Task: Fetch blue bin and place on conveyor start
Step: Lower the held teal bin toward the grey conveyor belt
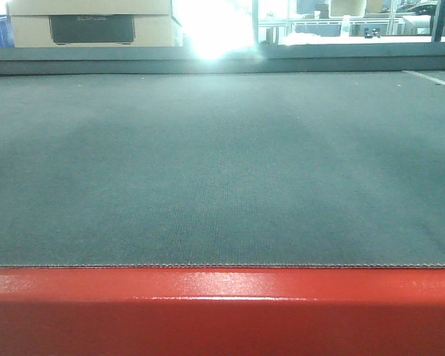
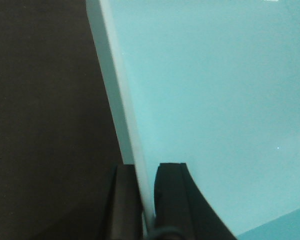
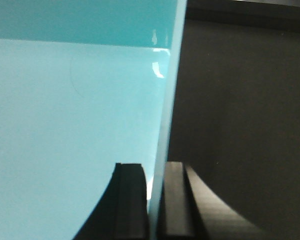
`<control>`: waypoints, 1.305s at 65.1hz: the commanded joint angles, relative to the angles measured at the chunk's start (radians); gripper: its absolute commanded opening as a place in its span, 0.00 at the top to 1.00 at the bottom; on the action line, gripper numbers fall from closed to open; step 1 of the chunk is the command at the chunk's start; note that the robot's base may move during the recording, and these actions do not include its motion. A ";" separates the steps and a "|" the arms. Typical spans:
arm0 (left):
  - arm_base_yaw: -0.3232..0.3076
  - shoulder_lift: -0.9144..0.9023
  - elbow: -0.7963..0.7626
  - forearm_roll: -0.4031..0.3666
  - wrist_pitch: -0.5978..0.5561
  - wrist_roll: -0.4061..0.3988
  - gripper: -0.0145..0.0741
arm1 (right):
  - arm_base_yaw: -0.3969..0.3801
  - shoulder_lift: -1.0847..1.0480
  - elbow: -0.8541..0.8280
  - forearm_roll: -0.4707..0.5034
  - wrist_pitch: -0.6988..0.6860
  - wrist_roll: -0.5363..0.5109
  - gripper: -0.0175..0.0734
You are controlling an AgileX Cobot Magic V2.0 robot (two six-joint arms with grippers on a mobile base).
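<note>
left gripper (image 2: 146, 207) pinched bin (image 2: 215, 100) wall | right gripper (image 3: 154, 205) pinched opposite wall | belt (image 1: 222, 163) unoccupied | likely best: lower level, release together

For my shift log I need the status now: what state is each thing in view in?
blue bin: held by its walls, inside empty where seen
left gripper: shut on the blue bin's wall
right gripper: shut on the blue bin's wall
conveyor belt: bare in the front view
</note>
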 commanded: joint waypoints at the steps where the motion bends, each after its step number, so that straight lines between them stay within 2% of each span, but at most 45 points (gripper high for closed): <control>1: -0.003 -0.016 -0.009 -0.013 -0.032 0.018 0.96 | -0.002 -0.009 -0.010 -0.016 -0.054 -0.021 0.98; 56: -0.003 -0.016 -0.009 -0.013 -0.032 0.018 0.96 | -0.002 -0.009 -0.010 -0.016 -0.054 -0.021 0.98; 71: -0.003 -0.016 -0.009 -0.013 -0.107 0.018 0.96 | -0.002 -0.009 -0.010 -0.011 -0.056 -0.021 0.98; 85: -0.003 0.021 -0.004 -0.013 -0.110 0.018 0.96 | -0.026 -0.015 0.000 -0.013 0.148 -0.009 0.98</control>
